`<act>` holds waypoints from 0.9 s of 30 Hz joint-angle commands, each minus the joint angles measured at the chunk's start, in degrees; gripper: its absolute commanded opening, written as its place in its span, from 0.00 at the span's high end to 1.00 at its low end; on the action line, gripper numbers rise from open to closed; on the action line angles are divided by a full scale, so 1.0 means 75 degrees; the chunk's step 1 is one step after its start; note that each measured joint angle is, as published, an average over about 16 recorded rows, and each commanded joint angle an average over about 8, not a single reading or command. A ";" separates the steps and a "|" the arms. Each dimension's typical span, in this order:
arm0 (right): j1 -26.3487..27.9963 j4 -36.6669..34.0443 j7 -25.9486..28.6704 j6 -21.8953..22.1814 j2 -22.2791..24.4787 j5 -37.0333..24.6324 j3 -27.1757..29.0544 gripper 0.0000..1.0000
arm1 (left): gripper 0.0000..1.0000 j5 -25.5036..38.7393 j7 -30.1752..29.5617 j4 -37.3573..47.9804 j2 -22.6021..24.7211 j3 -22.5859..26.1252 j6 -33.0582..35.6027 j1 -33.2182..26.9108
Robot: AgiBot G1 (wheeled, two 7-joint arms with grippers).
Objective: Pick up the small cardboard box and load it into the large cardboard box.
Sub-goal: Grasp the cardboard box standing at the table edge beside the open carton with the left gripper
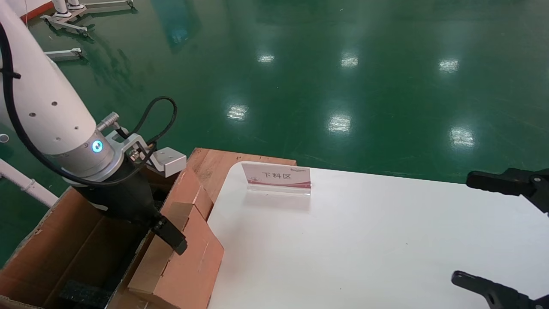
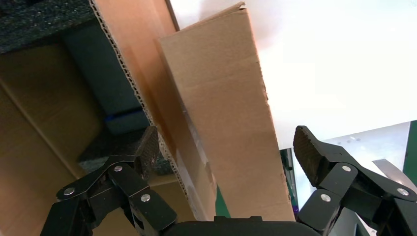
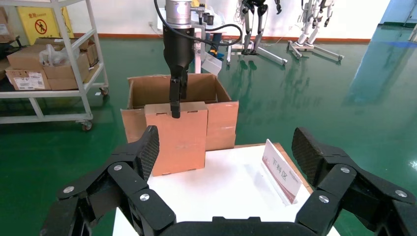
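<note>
Straddling the small cardboard box from above, the left gripper has its fingers spread wide, nothing clamped. Box stands at the tabletop's left edge, leaning against the wall of the large cardboard box.

Risk, as judged: closing now could pinch the carton's wall along with the box, or tip it off the edge.

Right wrist view alone shows the whole box upright; left wrist view alone shows the corrugated wall between the fingers.

Right gripper idles wide open over the right edge.
</note>
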 commanded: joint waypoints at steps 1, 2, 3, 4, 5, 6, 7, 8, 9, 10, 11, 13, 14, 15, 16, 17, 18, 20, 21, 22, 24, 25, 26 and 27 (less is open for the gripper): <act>0.0000 0.0000 -0.0001 0.0000 0.0000 0.0001 -0.0001 0.00 | 0.00 -0.0024 0.0041 -0.0003 -0.0038 0.0009 -0.0070 0.0024; 0.0000 0.0000 -0.0001 0.0001 0.0001 0.0001 -0.0002 0.00 | 0.00 -0.0065 0.0075 -0.0003 -0.0057 0.0014 -0.0075 0.0047; 0.0000 0.0000 -0.0001 0.0001 0.0001 0.0001 -0.0002 0.00 | 0.00 -0.0104 0.0112 -0.0002 -0.0075 0.0021 -0.0074 0.0070; 0.0001 0.0000 -0.0001 0.0001 0.0001 0.0002 -0.0003 0.00 | 0.00 -0.0141 0.0148 -0.0001 -0.0090 0.0029 -0.0069 0.0091; 0.0001 0.0000 -0.0002 0.0001 0.0001 0.0002 -0.0003 0.00 | 0.00 -0.0175 0.0181 0.0000 -0.0103 0.0039 -0.0060 0.0111; 0.0001 0.0000 -0.0002 0.0002 0.0002 0.0003 -0.0004 0.00 | 0.00 -0.0202 0.0209 0.0002 -0.0111 0.0050 -0.0050 0.0127; 0.0001 0.0000 -0.0002 0.0002 0.0002 0.0003 -0.0004 0.00 | 0.00 -0.0228 0.0233 0.0003 -0.0118 0.0061 -0.0043 0.0144; 0.0001 0.0000 -0.0002 0.0002 0.0002 0.0003 -0.0005 0.00 | 0.00 -0.0251 0.0252 0.0005 -0.0124 0.0073 -0.0039 0.0161; 0.0001 0.0000 -0.0003 0.0002 0.0002 0.0004 -0.0005 0.00 | 0.00 -0.0259 0.0264 0.0006 -0.0125 0.0088 -0.0035 0.0176; 0.0001 0.0000 -0.0003 0.0003 0.0002 0.0004 -0.0006 0.00 | 0.00 -0.0260 0.0268 0.0007 -0.0121 0.0106 -0.0034 0.0193; 0.0001 0.0000 -0.0003 0.0003 0.0003 0.0004 -0.0006 0.00 | 0.00 -0.0261 0.0267 0.0007 -0.0118 0.0124 -0.0039 0.0214; 0.0002 0.0000 -0.0004 0.0003 0.0003 0.0005 -0.0007 0.00 | 0.00 -0.0265 0.0263 0.0009 -0.0111 0.0160 -0.0064 0.0269; 0.0002 0.0000 -0.0004 0.0003 0.0003 0.0005 -0.0008 0.00 | 0.00 -0.0270 0.0263 0.0009 -0.0110 0.0178 -0.0082 0.0304; 0.0002 0.0000 -0.0004 0.0004 0.0003 0.0006 -0.0008 0.00 | 0.00 -0.0271 0.0264 0.0010 -0.0109 0.0195 -0.0101 0.0338; 0.0002 0.0000 -0.0004 0.0004 0.0004 0.0006 -0.0009 0.00 | 0.00 -0.0271 0.0265 0.0011 -0.0108 0.0211 -0.0121 0.0370; 0.0002 0.0000 -0.0005 0.0004 0.0004 0.0006 -0.0009 0.00 | 0.00 -0.0270 0.0266 0.0012 -0.0108 0.0227 -0.0142 0.0401; 0.0002 0.0000 -0.0005 0.0004 0.0004 0.0007 -0.0010 0.00 | 0.00 -0.0268 0.0267 0.0013 -0.0111 0.0240 -0.0161 0.0429; 0.0002 0.0000 -0.0005 0.0005 0.0004 0.0007 -0.0011 0.00 | 0.00 -0.0274 0.0272 0.0015 -0.0125 0.0262 -0.0200 0.0480; 0.0002 0.0000 -0.0006 0.0005 0.0005 0.0008 -0.0011 0.00 | 0.00 -0.0284 0.0284 0.0015 -0.0138 0.0268 -0.0218 0.0501; 0.0003 0.0000 -0.0006 0.0005 0.0005 0.0008 -0.0012 0.00 | 0.00 -0.0291 0.0299 0.0014 -0.0149 0.0273 -0.0232 0.0518; 0.0002 0.0000 -0.0006 0.0006 0.0005 0.0009 -0.0012 0.00 | 0.00 -0.0308 0.0335 0.0014 -0.0170 0.0282 -0.0257 0.0547; 0.0002 -0.0001 -0.0007 0.0006 0.0005 0.0009 -0.0012 0.00 | 0.00 -0.0318 0.0364 0.0014 -0.0180 0.0290 -0.0264 0.0563; 0.0002 -0.0001 -0.0007 0.0007 0.0006 0.0009 -0.0013 0.00 | 0.00 -0.0329 0.0391 0.0014 -0.0189 0.0297 -0.0268 0.0578; 0.0002 -0.0001 -0.0007 0.0007 0.0006 0.0010 -0.0013 0.00 | 0.00 -0.0338 0.0418 0.0014 -0.0196 0.0303 -0.0269 0.0591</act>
